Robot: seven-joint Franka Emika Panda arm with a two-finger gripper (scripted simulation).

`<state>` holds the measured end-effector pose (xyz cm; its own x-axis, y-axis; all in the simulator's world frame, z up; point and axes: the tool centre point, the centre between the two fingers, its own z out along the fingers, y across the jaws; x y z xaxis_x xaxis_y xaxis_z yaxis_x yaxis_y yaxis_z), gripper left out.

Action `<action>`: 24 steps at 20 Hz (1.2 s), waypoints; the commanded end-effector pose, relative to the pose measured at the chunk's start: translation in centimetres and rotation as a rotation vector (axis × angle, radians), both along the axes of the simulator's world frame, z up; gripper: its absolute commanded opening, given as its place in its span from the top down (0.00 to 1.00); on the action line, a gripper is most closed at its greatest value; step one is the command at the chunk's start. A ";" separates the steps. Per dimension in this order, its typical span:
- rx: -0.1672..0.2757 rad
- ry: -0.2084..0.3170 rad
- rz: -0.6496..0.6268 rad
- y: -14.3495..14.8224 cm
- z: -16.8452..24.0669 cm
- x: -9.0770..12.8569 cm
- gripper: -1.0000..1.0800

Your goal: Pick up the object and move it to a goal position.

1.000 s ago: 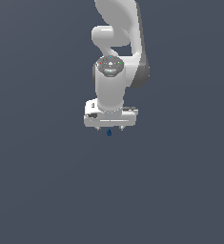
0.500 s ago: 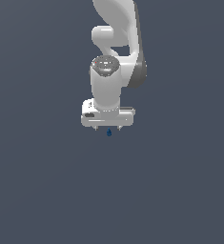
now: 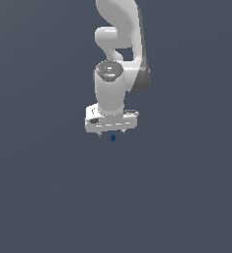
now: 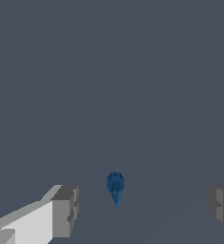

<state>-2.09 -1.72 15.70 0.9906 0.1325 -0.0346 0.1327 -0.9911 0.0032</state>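
Plain grey ground, object (image 4: pixel 116 188) between spread fingers (image 4: pixel 65 210), untouched

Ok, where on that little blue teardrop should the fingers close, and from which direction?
Probably close on the rounded wide end of the blue object, not its pointed tip, coming straight down from above: it already sits between the open gripper fingers, touching neither.

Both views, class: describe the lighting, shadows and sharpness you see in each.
Exterior view: flat, even grey backdrop, no cast shadow; soft shading on the white arm; the dark blue object is tiny and coarse under the gripper. Wrist view: sharp throughout, no glare or blur; the object looks faceted, the fingers plainly shaded grey.
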 end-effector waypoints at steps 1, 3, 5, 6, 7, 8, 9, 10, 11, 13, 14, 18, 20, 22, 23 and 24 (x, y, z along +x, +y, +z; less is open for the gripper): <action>0.001 -0.002 0.046 0.0 -0.6 -0.5 0.04; 0.003 -0.004 0.090 0.0 -1.1 -0.9 0.04; 0.004 -0.006 0.139 -0.1 -1.7 -1.4 0.04; 0.005 -0.007 0.166 -0.1 -2.0 -1.7 0.04; 0.006 -0.009 0.193 -0.1 -2.3 -2.0 0.04; 0.006 -0.010 0.221 0.0 -2.6 -2.3 0.04; 0.007 -0.011 0.248 0.0 -2.9 -2.5 0.04; 0.008 -0.013 0.275 0.0 -3.2 -2.8 0.04; 0.009 -0.014 0.303 0.0 -3.5 -3.1 0.04; 0.010 -0.017 0.357 0.0 -4.0 -3.8 0.04; 0.011 -0.018 0.383 0.0 -4.3 -4.0 0.04; 0.014 -0.023 0.473 0.1 -5.2 -5.1 0.04; 0.015 -0.025 0.510 0.2 -5.5 -5.5 0.04; 0.016 -0.026 0.541 0.2 -5.8 -5.9 0.04; 0.016 -0.027 0.554 0.2 -6.0 -6.0 0.04; 0.017 -0.028 0.566 0.3 -6.1 -6.2 0.04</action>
